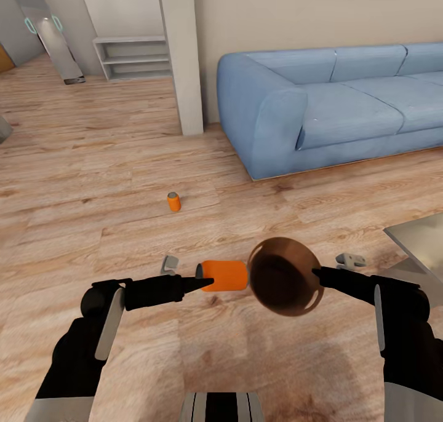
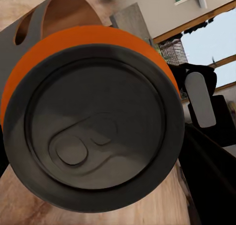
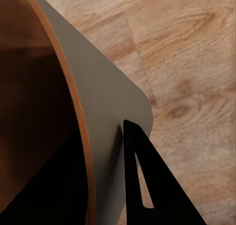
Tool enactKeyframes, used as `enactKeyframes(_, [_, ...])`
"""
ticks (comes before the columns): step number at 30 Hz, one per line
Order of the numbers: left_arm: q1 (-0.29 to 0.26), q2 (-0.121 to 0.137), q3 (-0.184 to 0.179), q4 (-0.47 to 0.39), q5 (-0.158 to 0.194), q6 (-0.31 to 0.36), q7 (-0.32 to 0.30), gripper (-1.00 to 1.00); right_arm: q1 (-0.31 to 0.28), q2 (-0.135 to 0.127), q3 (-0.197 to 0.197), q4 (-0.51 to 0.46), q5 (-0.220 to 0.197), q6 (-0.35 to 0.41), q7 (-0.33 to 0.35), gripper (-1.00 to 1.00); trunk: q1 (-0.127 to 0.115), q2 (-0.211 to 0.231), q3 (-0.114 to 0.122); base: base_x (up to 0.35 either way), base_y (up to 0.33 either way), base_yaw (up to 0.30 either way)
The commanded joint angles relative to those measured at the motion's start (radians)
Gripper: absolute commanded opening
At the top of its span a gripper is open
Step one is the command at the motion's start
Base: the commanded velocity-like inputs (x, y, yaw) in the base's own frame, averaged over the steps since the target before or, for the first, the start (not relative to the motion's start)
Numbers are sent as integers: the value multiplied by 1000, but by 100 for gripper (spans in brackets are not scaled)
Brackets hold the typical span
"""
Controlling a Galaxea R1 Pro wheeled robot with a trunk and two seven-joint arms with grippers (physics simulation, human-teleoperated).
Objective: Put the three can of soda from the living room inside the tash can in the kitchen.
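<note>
One orange can of soda [image 1: 224, 275] lies sideways in the air, with my left gripper [image 1: 206, 281] shut on its dark-topped end. Its other end touches the rim of the coppery brown tash can [image 1: 286, 285], which is tilted with its glossy inside facing up. My right gripper [image 1: 317, 275] is shut on the bin's rim. The left wrist view looks straight at the can's top [image 2: 98, 131], with the bin [image 2: 59, 13] behind it. In the right wrist view one finger [image 3: 142, 176] sits outside the bin's wall [image 3: 108, 107]. A second orange can of soda [image 1: 174, 201] stands on the floor farther ahead.
A light-blue sofa [image 1: 332, 102] fills the far right. The corner of a low grey table [image 1: 418, 240] sits at the right edge. A white pillar [image 1: 183, 53] and low shelves [image 1: 132, 56] stand behind. Two small grey objects [image 1: 169, 264] [image 1: 349, 260] are parts of my arms.
</note>
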Motion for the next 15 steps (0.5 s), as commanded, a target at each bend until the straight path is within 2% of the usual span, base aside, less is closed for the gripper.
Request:
enactKeyframes(1, [0, 1, 0, 0, 2, 0, 0, -100, 0, 0, 0, 0, -29, 9, 4, -100, 0, 0, 0, 0, 0, 0])
enactKeyframes(9, [0, 22, 2, 0, 11, 0, -1, -100, 0, 0, 0, 0, -29, 9, 4, -100, 0, 0, 0, 0, 0, 0])
enactKeyframes(15, [-1, 25, 3, 2, 25, 1, -1, -100, 0, 0, 0, 0, -29, 11, 4, -100, 0, 0, 0, 0, 0, 0])
